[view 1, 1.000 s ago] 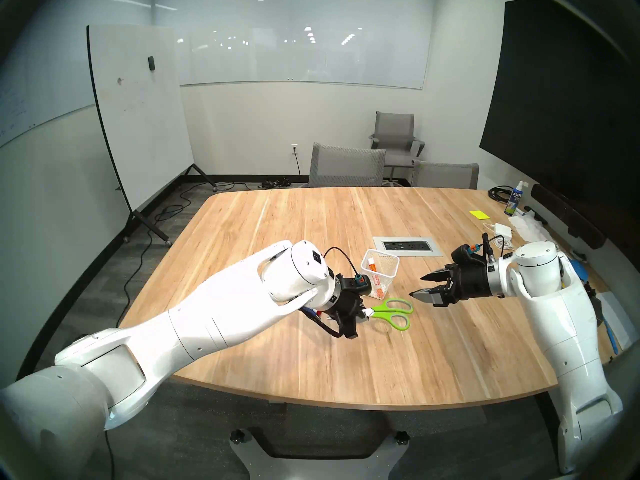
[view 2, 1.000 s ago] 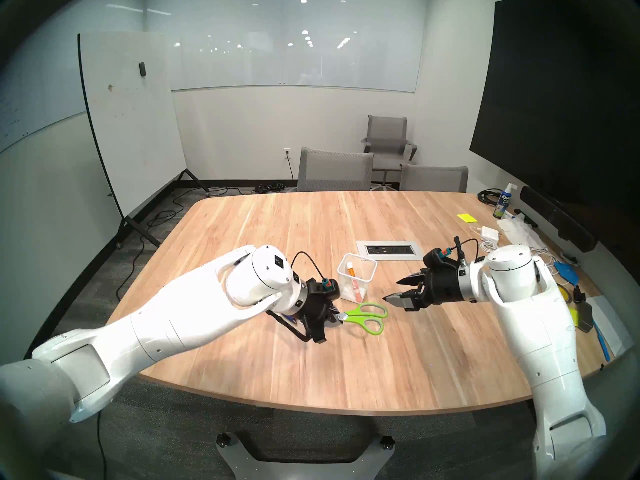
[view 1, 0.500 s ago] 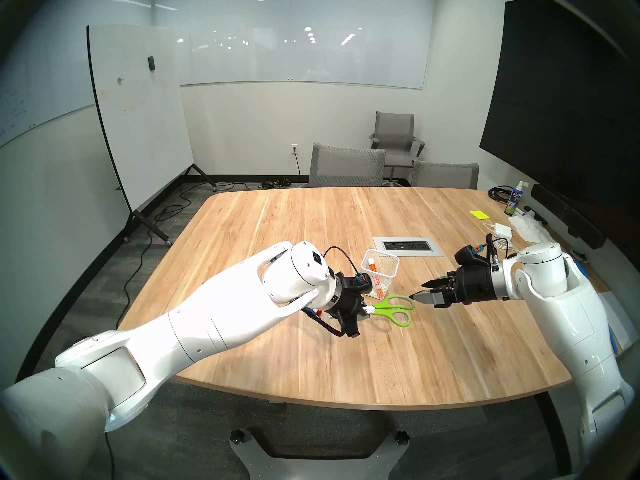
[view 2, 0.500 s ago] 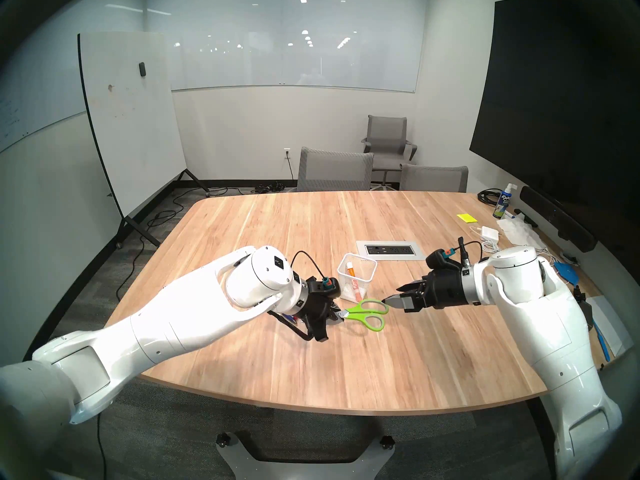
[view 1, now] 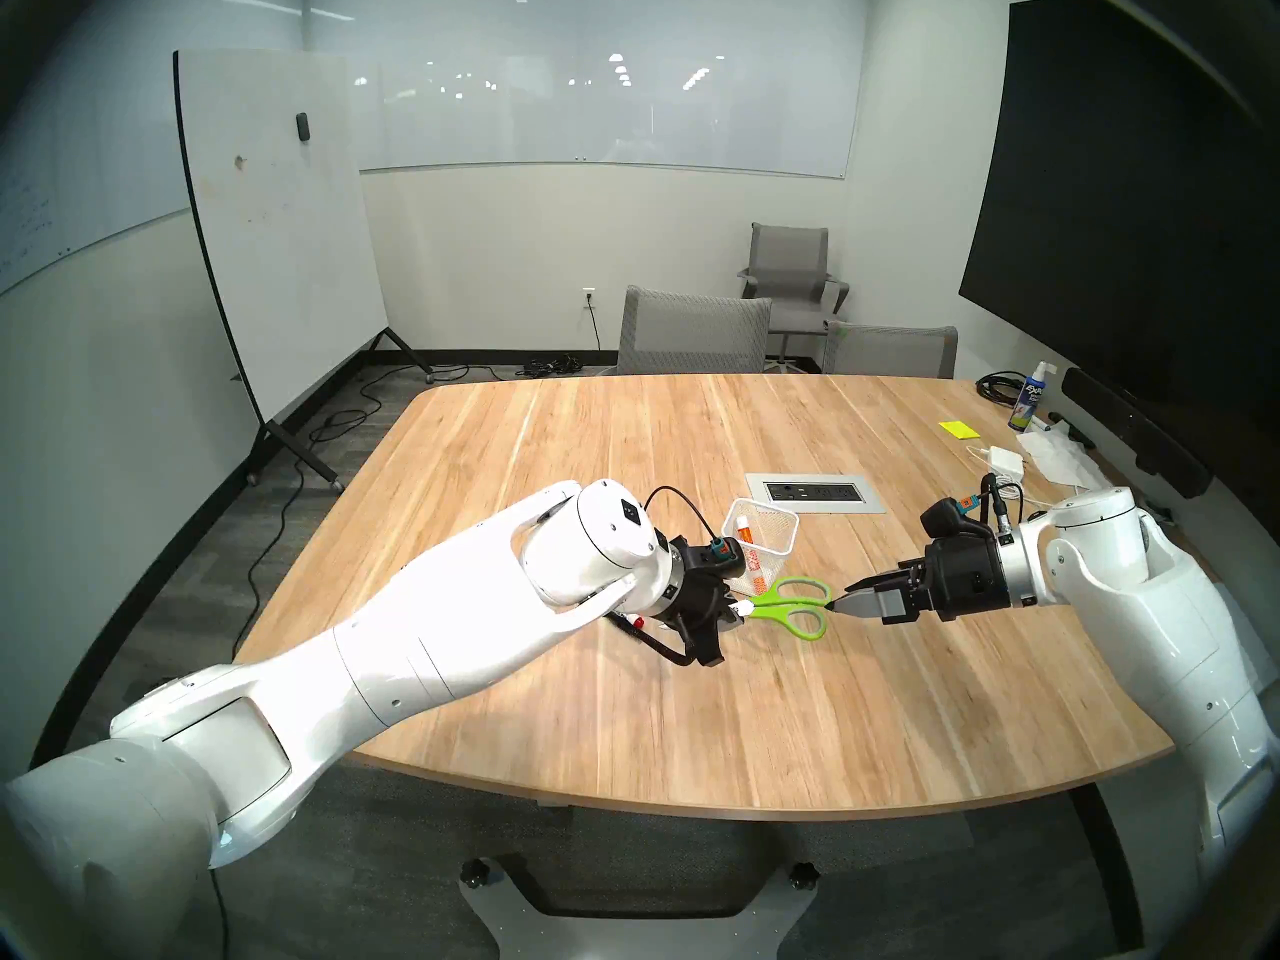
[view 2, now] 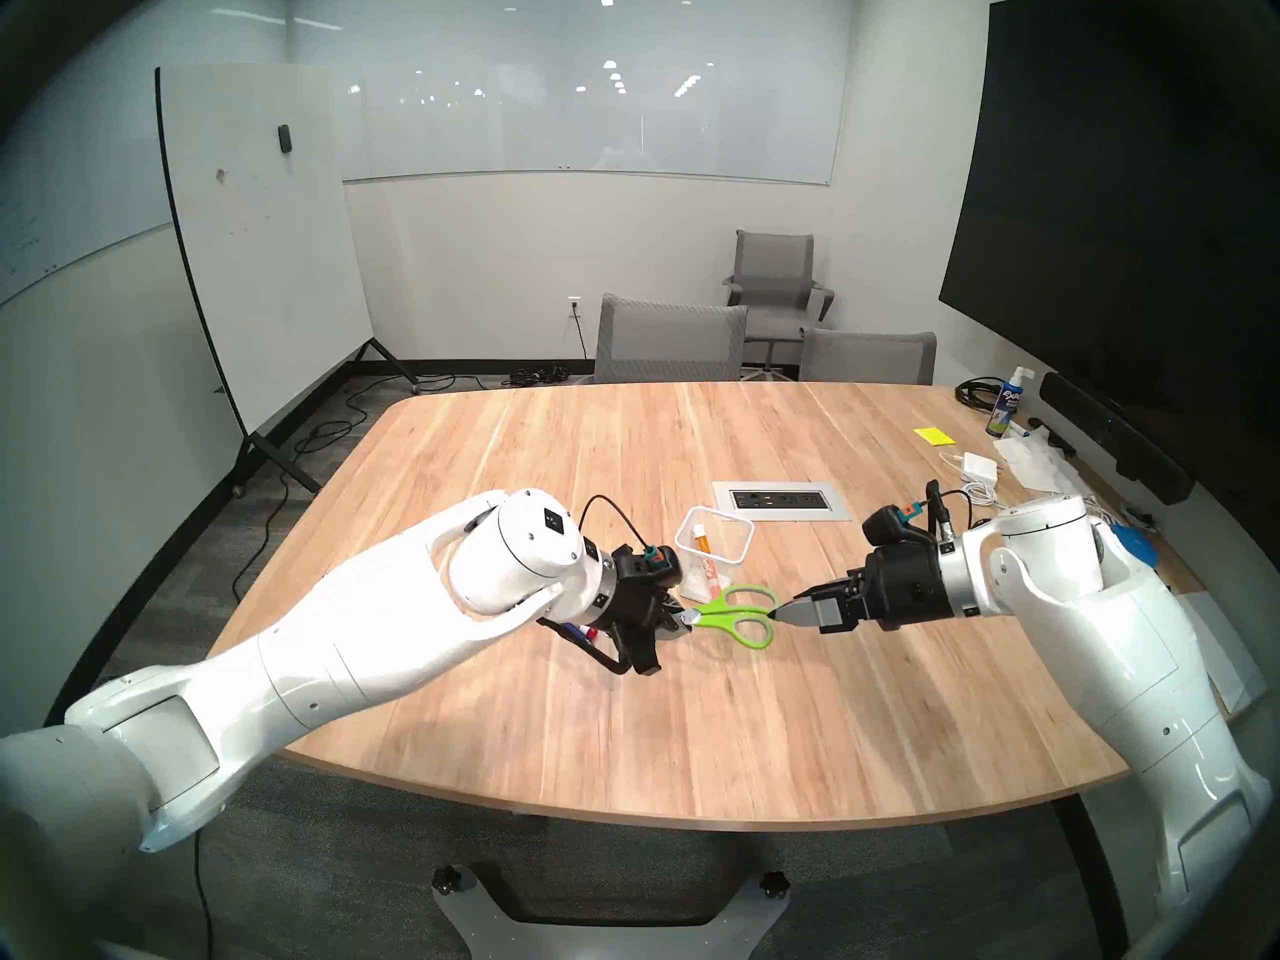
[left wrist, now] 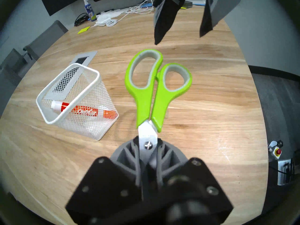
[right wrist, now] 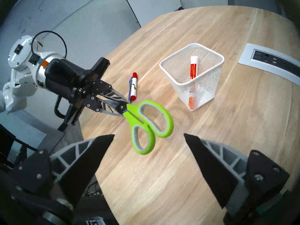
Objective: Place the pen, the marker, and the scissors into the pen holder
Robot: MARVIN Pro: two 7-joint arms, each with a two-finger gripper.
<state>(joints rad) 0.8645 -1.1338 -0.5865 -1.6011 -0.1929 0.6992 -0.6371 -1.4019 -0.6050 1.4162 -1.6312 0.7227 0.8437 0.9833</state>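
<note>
My left gripper (left wrist: 147,148) is shut on the silver blades of the scissors (left wrist: 146,96) and holds them above the table. Their lime-green handles point at my right gripper (right wrist: 148,135), which is open, its fingertips just short of the loops on either side. The white mesh pen holder (right wrist: 203,93) stands beside the scissors with one red-and-white marker (right wrist: 194,68) leaning inside it. The blue pen (right wrist: 130,88) and a white marker with red ends (right wrist: 134,86) lie side by side on the table behind the left gripper. In the head view the scissors (view 1: 789,605) hang between both grippers.
A grey power outlet panel (view 1: 816,492) is set into the table just beyond the holder. At the far right lie a spray bottle (view 1: 1025,401), a white charger with cables (view 1: 1004,460) and yellow sticky notes (view 1: 956,429). Grey chairs (view 1: 692,332) stand at the far edge.
The left gripper has held the scissors almost still. The right wrist has rolled, its elbow swinging outward; its jaws stay open.
</note>
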